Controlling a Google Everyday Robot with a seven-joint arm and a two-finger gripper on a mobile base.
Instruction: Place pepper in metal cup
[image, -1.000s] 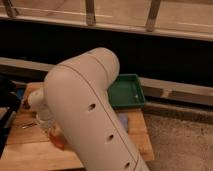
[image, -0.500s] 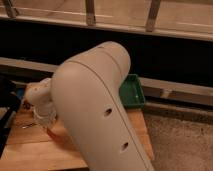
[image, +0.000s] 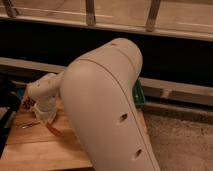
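Note:
My white arm fills the middle of the camera view. Its wrist reaches down to the left, and the gripper (image: 48, 121) sits low over the wooden table (image: 30, 152). A slim red-orange pepper (image: 54, 131) sticks out right under the gripper's tip, slanting down to the right just above the table top, with the gripper shut on it. The metal cup is hidden or out of view.
A sliver of a green tray (image: 139, 95) shows behind the arm at the table's far right. A thin shiny object (image: 30, 125) lies on the wood left of the gripper. Dark objects (image: 7, 97) stand at the left edge. A speckled floor (image: 180, 145) lies to the right.
The arm's big elbow has swung nearer to the camera and now covers most of the green tray. The gripper with the pepper has shifted slightly.

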